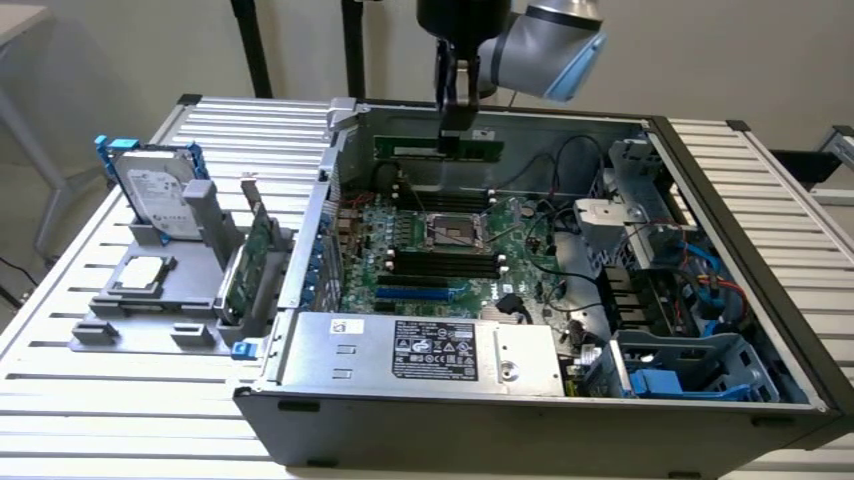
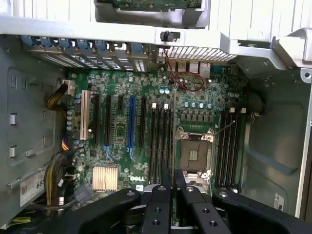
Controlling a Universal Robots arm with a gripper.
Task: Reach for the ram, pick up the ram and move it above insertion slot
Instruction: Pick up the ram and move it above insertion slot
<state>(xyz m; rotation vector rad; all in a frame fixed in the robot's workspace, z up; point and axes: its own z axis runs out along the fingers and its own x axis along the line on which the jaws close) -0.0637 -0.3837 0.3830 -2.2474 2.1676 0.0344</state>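
Gripper [image 1: 455, 125] clamped on the ram [image 1: 441, 149], held level above motherboard [image 1: 441, 235], inside open computer case [image 1: 534, 410]

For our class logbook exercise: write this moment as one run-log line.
gripper: shut on the ram | ram: held clear above motherboard | place: inside open computer case | inserted: not yet
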